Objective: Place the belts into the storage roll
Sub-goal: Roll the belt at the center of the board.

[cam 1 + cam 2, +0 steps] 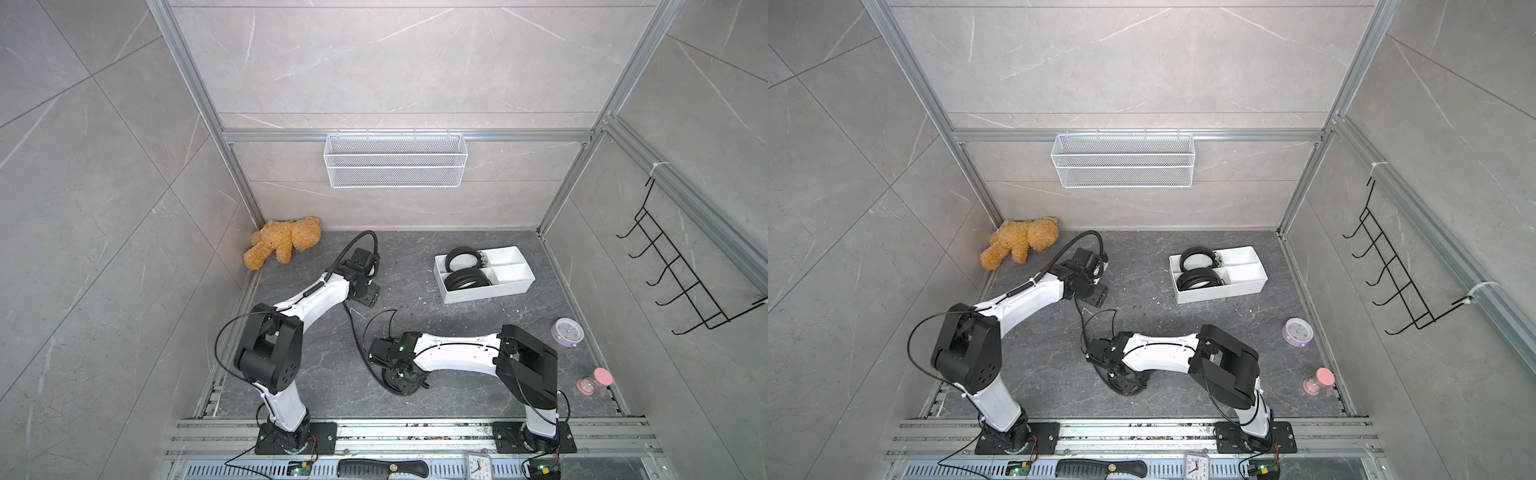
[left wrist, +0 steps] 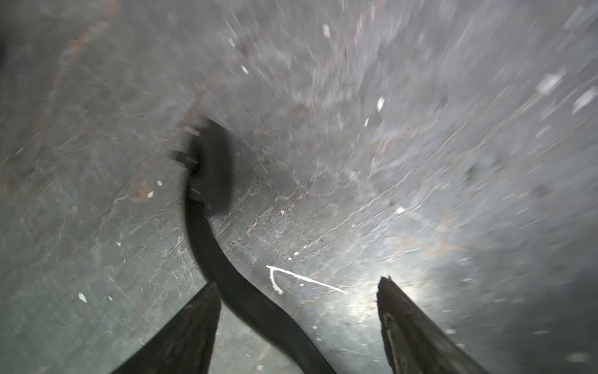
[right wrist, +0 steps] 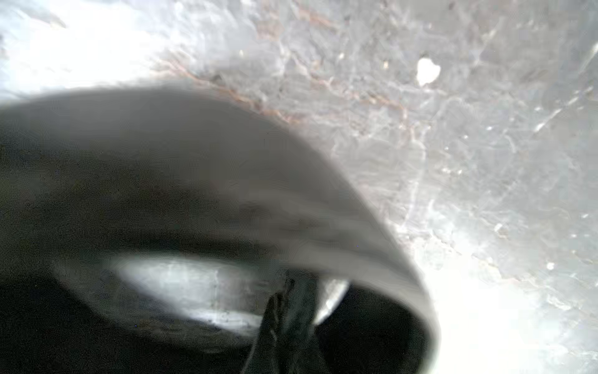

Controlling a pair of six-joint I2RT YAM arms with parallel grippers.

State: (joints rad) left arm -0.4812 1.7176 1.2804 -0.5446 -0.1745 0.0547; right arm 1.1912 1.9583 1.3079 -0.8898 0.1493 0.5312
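Observation:
The storage roll [image 1: 486, 293] is a white divided tray at the back right of the dark floor. Two coiled black belts [image 1: 461, 257] [image 1: 465, 279] lie in its left compartments. A third belt [image 1: 397, 386] is coiled on the floor under my right gripper [image 1: 399, 374], which is shut on the coil's edge [image 3: 291, 291]. That belt's loose strap [image 1: 356, 332] runs back toward my left gripper [image 1: 368, 295]. In the left wrist view the left gripper [image 2: 297, 281] is open. The strap [image 2: 207, 233] lies on the floor between the two fingers, and neither finger grips it.
A teddy bear [image 1: 282, 245] lies in the back left corner. A white wire basket [image 1: 395, 160] hangs on the back wall and a black hook rack [image 1: 681, 274] on the right wall. A purple clock [image 1: 567, 331] and a pink hourglass [image 1: 594, 381] stand at the right.

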